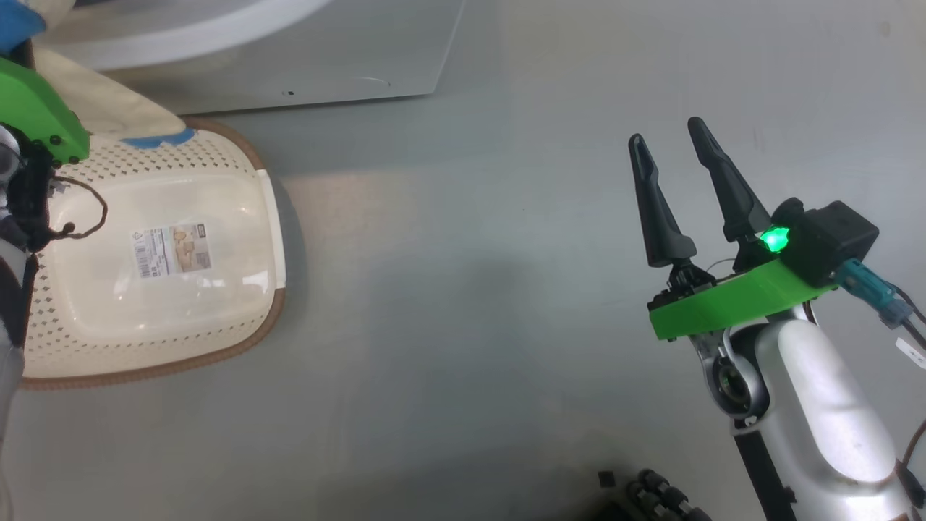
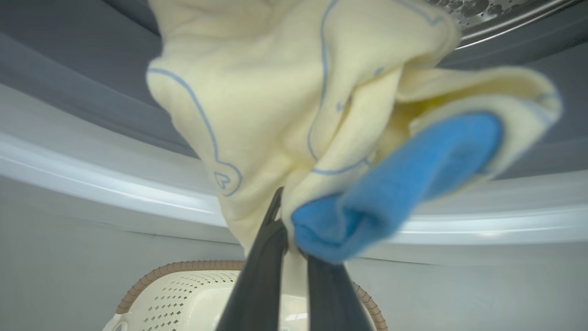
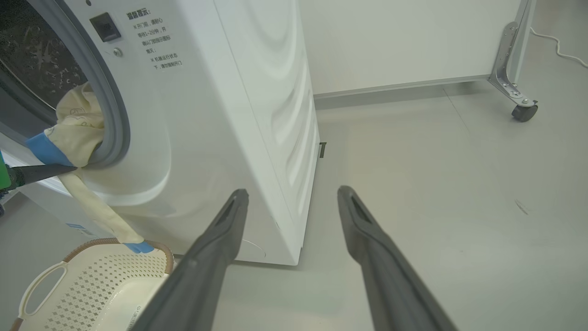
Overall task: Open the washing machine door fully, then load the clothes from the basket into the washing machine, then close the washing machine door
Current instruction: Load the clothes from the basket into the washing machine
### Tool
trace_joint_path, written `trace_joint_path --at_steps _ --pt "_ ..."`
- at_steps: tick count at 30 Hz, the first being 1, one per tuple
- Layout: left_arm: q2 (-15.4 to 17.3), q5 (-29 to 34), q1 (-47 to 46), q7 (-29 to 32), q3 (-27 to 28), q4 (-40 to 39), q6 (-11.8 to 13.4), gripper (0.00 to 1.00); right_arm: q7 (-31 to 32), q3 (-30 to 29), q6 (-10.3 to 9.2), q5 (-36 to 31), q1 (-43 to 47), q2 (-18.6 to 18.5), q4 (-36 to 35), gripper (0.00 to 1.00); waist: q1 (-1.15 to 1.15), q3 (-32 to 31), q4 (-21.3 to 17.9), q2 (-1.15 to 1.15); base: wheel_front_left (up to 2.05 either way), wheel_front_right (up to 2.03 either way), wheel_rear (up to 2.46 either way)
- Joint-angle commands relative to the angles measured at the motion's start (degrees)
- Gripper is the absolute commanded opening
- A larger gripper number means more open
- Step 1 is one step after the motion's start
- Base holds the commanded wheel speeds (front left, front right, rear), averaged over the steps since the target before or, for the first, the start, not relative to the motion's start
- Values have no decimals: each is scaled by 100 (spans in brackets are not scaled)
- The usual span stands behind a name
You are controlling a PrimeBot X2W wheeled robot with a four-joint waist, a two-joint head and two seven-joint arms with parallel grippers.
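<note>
Your left gripper [image 2: 291,239] is pinched tight on the clothes [image 2: 275,105], holding the cream bundle at the washing machine [image 3: 220,115] mouth so it can drop into the drum; a tail of fabric trails down to the basket [image 1: 217,155]. Your right gripper [image 1: 666,133] hangs wide apart and empty, clear of the work

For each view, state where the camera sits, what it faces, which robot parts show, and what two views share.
Head view: on the head, looking down at floor and basket; open right gripper shows.
Left wrist view: along the left gripper, shut on the clothes, toward the washing machine.
Right wrist view: along its open fingers, toward the machine's side.
Shared: both wrist views show basket and clothes.
</note>
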Motion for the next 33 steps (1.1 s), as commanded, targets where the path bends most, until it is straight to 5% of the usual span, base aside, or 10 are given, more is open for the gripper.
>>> trace_joint_path --at_steps 1,8,17,22,33 --pt "385 -67 42 103 150 -368 25 0 -52 62 8 -41 65 -33 -185 100 0 -30 69 0 0 0 0" --pt "806 -288 241 860 291 -1853 129 0 -53 66 8 -32 73 -33 -185 100 0 -45 141 0 0 0 0" --pt "1572 -505 170 1890 730 -3590 623 0 -54 260 8 198 -38 -33 -191 100 0 72 -160 0 0 0 0" --pt "1750 -609 -245 2140 955 -3664 783 0 -54 355 8 346 -108 -33 -212 100 0 246 -456 0 0 0 0" --pt "2447 32 -1505 1726 896 -2522 538 0 -54 623 8 617 -228 -33 -281 100 0 735 -1133 0 0 0 0"
